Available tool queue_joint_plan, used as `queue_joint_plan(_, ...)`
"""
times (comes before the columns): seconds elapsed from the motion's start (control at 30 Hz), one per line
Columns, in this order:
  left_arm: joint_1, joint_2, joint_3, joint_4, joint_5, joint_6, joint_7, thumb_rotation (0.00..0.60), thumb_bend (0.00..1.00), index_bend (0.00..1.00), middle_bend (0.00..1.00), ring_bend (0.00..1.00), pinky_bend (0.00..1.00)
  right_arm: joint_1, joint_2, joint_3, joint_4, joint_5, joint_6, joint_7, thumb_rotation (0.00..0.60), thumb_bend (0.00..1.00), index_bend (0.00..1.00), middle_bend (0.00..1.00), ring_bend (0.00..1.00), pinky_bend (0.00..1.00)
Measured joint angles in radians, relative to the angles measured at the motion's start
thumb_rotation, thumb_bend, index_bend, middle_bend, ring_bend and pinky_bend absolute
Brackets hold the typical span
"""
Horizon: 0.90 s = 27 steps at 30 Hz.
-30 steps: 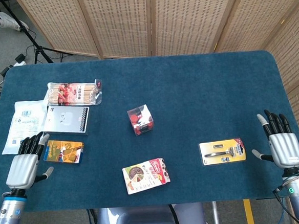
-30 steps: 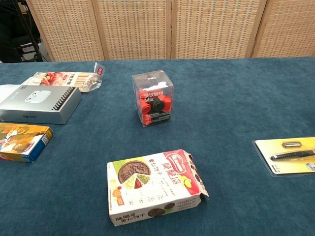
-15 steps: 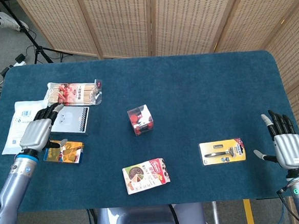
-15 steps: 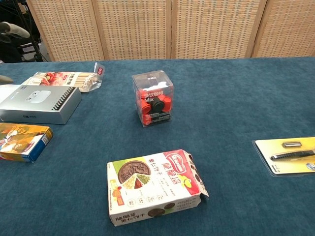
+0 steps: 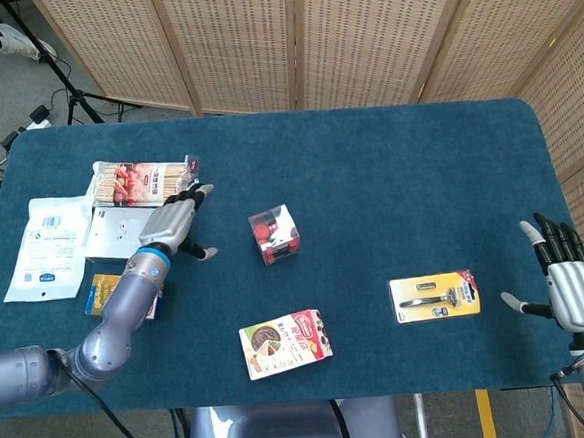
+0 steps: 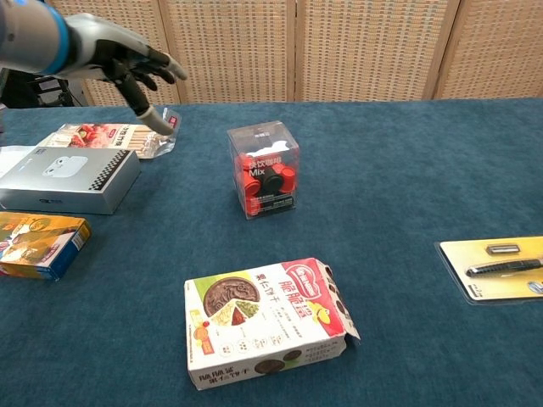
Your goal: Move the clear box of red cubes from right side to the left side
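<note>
The clear box of red cubes [image 5: 274,234] [image 6: 264,170] stands upright near the middle of the blue table. My left hand [image 5: 174,224] [image 6: 119,56] hovers to the left of it, fingers spread and holding nothing, a short gap away from the box. My right hand [image 5: 569,280] stays at the table's right front edge, fingers apart and empty; the chest view does not show it.
Around the left hand lie a silver box [image 5: 119,234] [image 6: 68,179], a snack packet [image 5: 146,181] [image 6: 109,138], a white pouch [image 5: 48,247] and an orange carton [image 6: 38,243]. A cake box [image 5: 285,343] [image 6: 268,320] sits in front. A razor pack [image 5: 435,296] [image 6: 495,266] lies right.
My left arm has swung up from the table's left front edge and reached right, over the silver box, toward the clear box. The right hand has hardly moved.
</note>
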Motion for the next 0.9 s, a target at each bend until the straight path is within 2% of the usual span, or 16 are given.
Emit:
queue_joint_plan(0.13,-0.095,-0.047,0.002,0.034,-0.072,0.004,0.055,0.600,0.22,0.00,0.00,0.00,0.00,-0.010,0.008,0.014,0.001,-0.004,-0.006,0.022,0.600,0.05,0.00,0.00,0.00,0.00)
queue_joint_plan(0.43,-0.215,-0.157,0.015,0.099,-0.170,0.077,0.128,0.600,0.21,0.00,0.00,0.00,0.00,-0.032,0.020,0.035,0.001,-0.032,0.006,0.062,0.600,0.05,0.00,0.00,0.00,0.00)
queue_joint_plan(0.9,-0.277,-0.282,-0.002,0.230,-0.221,0.136,0.179,0.600,0.17,0.00,0.00,0.00,0.00,-0.049,0.030,0.047,-0.013,-0.072,-0.005,0.065,0.600,0.05,0.00,0.00,0.00,0.00)
